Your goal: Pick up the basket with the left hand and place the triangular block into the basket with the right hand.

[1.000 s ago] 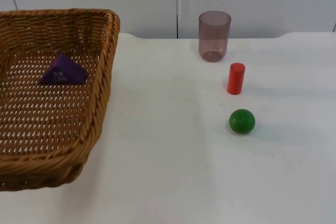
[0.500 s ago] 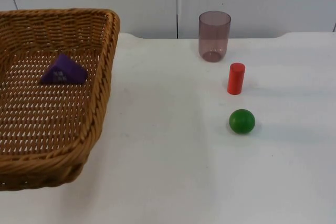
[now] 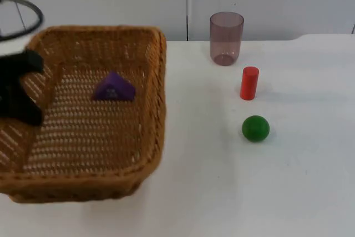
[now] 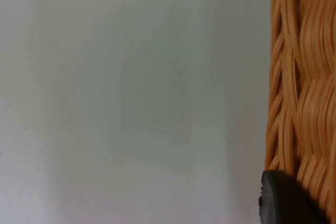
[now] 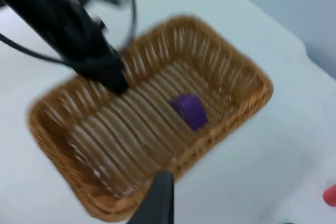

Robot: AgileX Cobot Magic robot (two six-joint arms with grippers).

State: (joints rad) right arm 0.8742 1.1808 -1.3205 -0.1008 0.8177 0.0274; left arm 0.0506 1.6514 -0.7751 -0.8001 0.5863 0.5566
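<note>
The woven wicker basket (image 3: 161,81) is held in the air over the left half of the white table. A purple triangular block (image 3: 113,88) lies on its floor toward the far side. My left gripper (image 3: 28,109) is at the basket's left rim, shut on it. The left wrist view runs along the basket's outer wall (image 4: 299,77), right beside my fingertip (image 4: 283,198). My right gripper (image 5: 160,198) hovers high above the table, off the basket's near corner. From there I see the basket (image 5: 252,77), the block (image 5: 189,109) inside it and the left gripper (image 5: 116,81) on the rim.
A translucent mauve cup (image 3: 226,37) stands at the back near the wall. In front of it are an upright red cylinder (image 3: 249,82) and a green ball (image 3: 255,128). The white table's front right part lies bare.
The basket has shifted to the right and looks smaller, carrying the purple block along. The left arm has come into the top view at the basket's left rim.
</note>
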